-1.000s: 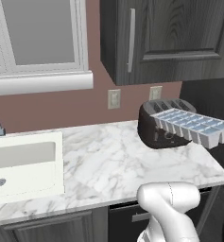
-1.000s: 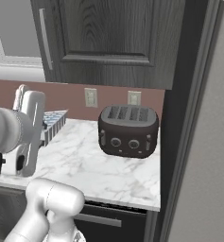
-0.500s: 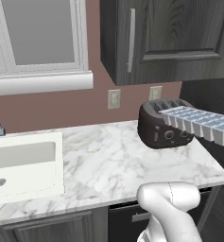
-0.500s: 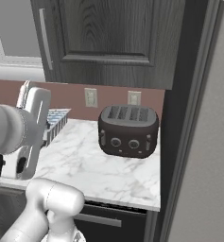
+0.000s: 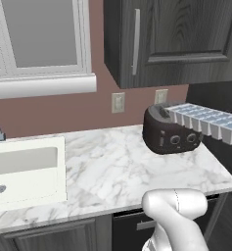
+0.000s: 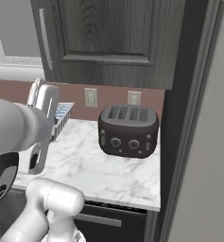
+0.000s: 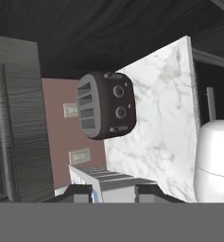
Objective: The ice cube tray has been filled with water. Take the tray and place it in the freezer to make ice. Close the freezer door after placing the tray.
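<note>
Left base view: the ice cube tray (image 5: 205, 121) hangs in the air above the right end of the marble counter (image 5: 112, 166), in front of and partly over the dark toaster (image 5: 169, 131). It runs lengthwise toward the right edge, its far-right end dipping a little. The light-blue water (image 5: 198, 112) shows in its cells. The white sink (image 5: 24, 171) sits at the far left of the counter.

Right base view: the arm's white bulk fills the left side. A short stretch of the tray (image 6: 62, 113) sticks out from behind it, above the counter's left part and well apart from the toaster (image 6: 127, 130). The tall grey fridge side (image 6: 203, 142) stands at the right.

Hand view: the gripper (image 7: 108, 193) has its two fingertips (image 7: 78, 192) set on either side of the tray's (image 7: 106, 182) pale wall, jaws clamped on it. The toaster (image 7: 104, 105) and counter (image 7: 156, 118) lie beyond.
</note>
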